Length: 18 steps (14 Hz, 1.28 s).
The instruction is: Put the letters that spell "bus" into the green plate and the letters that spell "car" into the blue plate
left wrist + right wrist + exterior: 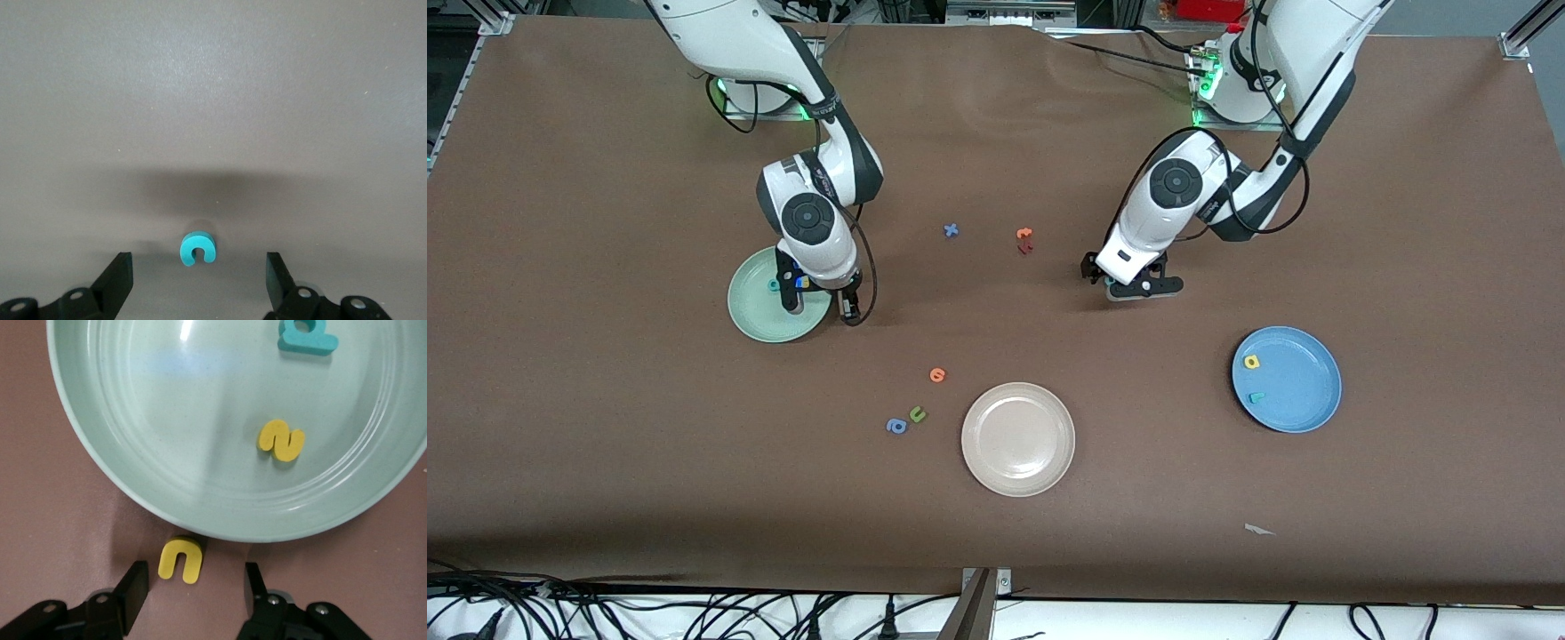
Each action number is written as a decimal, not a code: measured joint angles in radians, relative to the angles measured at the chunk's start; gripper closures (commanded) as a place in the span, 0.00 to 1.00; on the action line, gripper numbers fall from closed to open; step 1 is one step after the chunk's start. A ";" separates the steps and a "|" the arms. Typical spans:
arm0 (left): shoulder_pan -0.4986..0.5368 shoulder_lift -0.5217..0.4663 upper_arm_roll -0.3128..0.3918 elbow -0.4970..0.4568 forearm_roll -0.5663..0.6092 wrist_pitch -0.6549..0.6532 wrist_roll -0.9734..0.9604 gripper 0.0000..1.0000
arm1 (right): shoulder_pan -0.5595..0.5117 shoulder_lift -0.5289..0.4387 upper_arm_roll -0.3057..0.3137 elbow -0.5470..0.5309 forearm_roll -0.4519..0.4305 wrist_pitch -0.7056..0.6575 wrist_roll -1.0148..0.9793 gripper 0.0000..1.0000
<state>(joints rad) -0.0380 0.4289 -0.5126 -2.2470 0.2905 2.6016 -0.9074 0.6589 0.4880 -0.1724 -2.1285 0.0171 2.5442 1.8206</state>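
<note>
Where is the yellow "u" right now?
Right wrist view: the yellow "u" lies on the table just outside the green plate, between the right gripper's open fingers.

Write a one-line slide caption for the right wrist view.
Open right gripper straddles a yellow u on the table beside the green plate, which holds a yellow s and teal b.

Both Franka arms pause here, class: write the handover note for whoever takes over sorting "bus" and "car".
Left gripper: open, low over the table, straddling the teal c.
Right gripper: open around the yellow u, on the table beside the green plate.
Done: teal b and yellow s in the green plate; yellow a and teal r in the blue plate.
Left: u into green, c into blue.
</note>
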 measured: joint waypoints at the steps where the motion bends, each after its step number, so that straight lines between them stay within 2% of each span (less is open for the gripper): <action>1: -0.002 0.006 0.000 0.000 0.045 0.000 -0.046 0.27 | 0.000 0.000 0.000 0.000 0.000 0.000 -0.004 0.34; 5: -0.002 0.046 0.001 0.012 0.163 0.009 -0.173 0.33 | 0.000 0.001 -0.001 -0.002 0.000 0.010 -0.018 0.35; 10: -0.008 0.076 0.001 0.029 0.168 0.011 -0.193 0.56 | 0.000 0.002 -0.003 -0.003 0.000 0.015 -0.046 0.39; 16: -0.016 0.078 0.003 0.033 0.179 0.011 -0.205 0.69 | 0.000 0.002 -0.006 -0.004 0.000 0.021 -0.073 0.40; 18: -0.016 0.080 0.003 0.033 0.183 0.011 -0.205 0.72 | 0.000 0.002 -0.008 -0.004 0.000 0.021 -0.081 0.43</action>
<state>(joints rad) -0.0536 0.5085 -0.5094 -2.2137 0.4732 2.6123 -1.1125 0.6585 0.4901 -0.1799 -2.1321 0.0170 2.5655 1.7392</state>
